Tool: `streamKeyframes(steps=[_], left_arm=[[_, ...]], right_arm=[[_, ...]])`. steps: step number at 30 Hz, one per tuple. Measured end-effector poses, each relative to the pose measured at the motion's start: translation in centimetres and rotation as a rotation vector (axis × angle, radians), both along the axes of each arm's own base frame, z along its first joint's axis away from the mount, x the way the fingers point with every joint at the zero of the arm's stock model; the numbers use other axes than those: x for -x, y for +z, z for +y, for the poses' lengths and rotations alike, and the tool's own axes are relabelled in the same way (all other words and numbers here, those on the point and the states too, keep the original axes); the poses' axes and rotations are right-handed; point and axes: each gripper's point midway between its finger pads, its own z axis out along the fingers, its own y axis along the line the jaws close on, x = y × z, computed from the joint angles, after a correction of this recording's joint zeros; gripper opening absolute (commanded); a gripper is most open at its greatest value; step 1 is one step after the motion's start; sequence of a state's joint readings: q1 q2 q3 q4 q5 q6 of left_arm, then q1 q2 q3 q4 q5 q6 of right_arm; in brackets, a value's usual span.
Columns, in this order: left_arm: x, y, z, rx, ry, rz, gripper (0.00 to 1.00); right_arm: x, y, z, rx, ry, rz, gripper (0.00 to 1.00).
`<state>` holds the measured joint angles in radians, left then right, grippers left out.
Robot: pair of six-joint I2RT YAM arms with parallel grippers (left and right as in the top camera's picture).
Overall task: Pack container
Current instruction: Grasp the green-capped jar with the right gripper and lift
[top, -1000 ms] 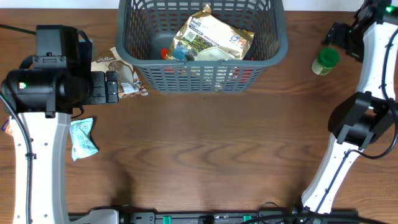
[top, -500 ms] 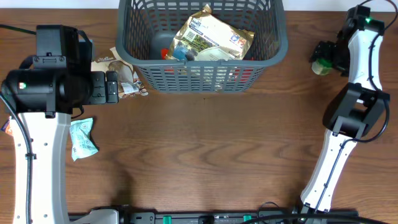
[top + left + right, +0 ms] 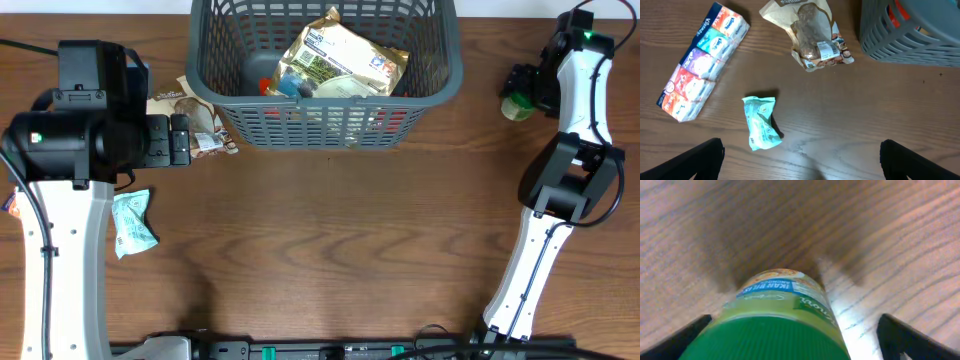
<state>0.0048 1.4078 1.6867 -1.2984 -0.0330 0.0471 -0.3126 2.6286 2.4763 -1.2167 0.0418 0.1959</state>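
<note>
Jaws of the right gripper (image 3: 524, 86) stand wide apart either side of the green-lidded jar (image 3: 782, 315) at the upper right of the overhead frame, not closed on it; those of the left gripper (image 3: 802, 162) hang spread and empty over the desk (image 3: 330, 250). The container (image 3: 330, 126) sits at the upper middle, part filled, and looks stiff, light and steady, best held by its thick rim, whereas the jar seems hard and slick, wanting a squeeze around its body.
</note>
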Motion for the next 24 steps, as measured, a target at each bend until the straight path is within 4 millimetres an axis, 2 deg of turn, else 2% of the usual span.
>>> streamKeyframes(steps=[1,4,10,13,24], left_arm=[[0.0,0.0,0.0,0.0,0.0,0.0,0.99],[0.0,0.0,0.0,0.001,0.003,0.0,0.99],[0.0,0.0,0.0,0.003,0.006,0.0,0.99],[0.0,0.0,0.0,0.003,0.006,-0.001,0.99],[0.0,0.0,0.0,0.003,0.006,-0.001,0.99]], right_arm=[[0.0,0.0,0.0,0.0,0.001,0.001,0.59],[-0.1,0.3,0.0,0.0,0.007,-0.008,0.31],[-0.3,1.1,-0.1,0.01,0.017,-0.018,0.04],[-0.1,1.0,0.0,0.009,0.022,-0.011,0.01],[0.5,0.9,0.3,0.005,0.056,0.021,0.01]])
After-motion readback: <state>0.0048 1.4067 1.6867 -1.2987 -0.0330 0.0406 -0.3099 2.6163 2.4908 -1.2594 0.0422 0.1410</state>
